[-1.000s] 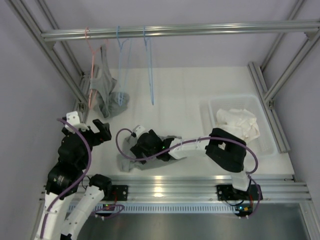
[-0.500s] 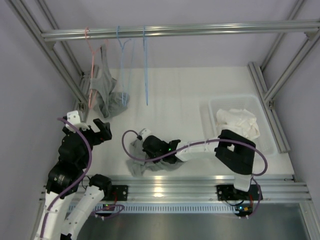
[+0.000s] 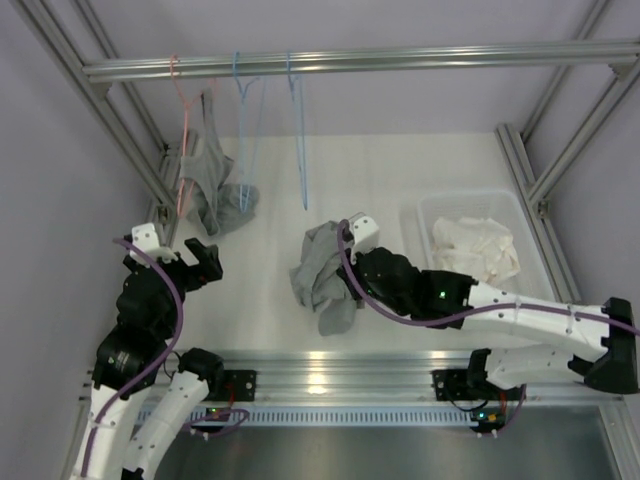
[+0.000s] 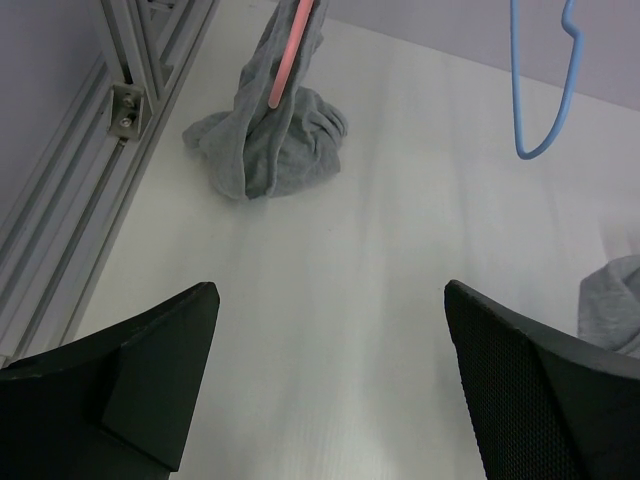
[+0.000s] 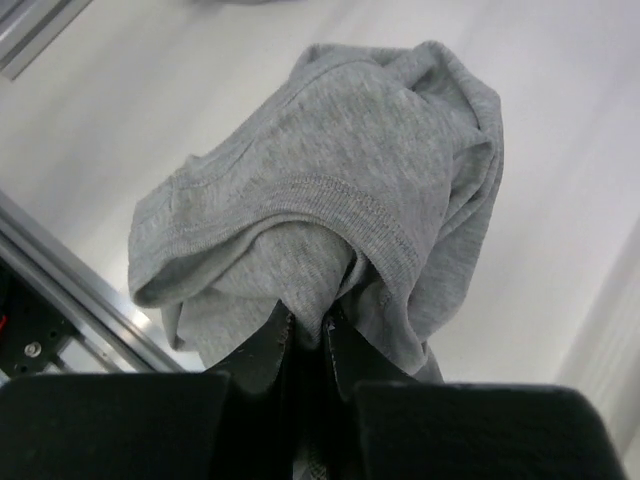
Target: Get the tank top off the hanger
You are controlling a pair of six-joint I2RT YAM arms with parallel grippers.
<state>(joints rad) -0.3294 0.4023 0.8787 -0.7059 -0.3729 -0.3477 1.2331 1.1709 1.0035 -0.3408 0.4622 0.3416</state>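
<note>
A grey tank top [image 3: 320, 275] hangs bunched from my right gripper [image 3: 342, 268], lifted off the white table near its middle front. In the right wrist view the gripper [image 5: 308, 320] is shut on a fold of this tank top [image 5: 340, 170]. A second grey tank top [image 3: 210, 185] hangs on the pink hanger [image 3: 183, 150] at the back left, its lower part heaped on the table [image 4: 270, 140]. My left gripper [image 3: 185, 262] is open and holds nothing [image 4: 328, 290], short of that heap.
Two bare blue hangers [image 3: 300, 140] [image 3: 243, 130] hang from the top rail [image 3: 360, 62]. A white bin [image 3: 520, 215] at the right holds white cloth [image 3: 475, 248]. Aluminium frame posts run along both sides and the front edge.
My right gripper has shut on the grey tank top at the front of the table, lifted it and carried it to the right. The left arm has stayed put.
</note>
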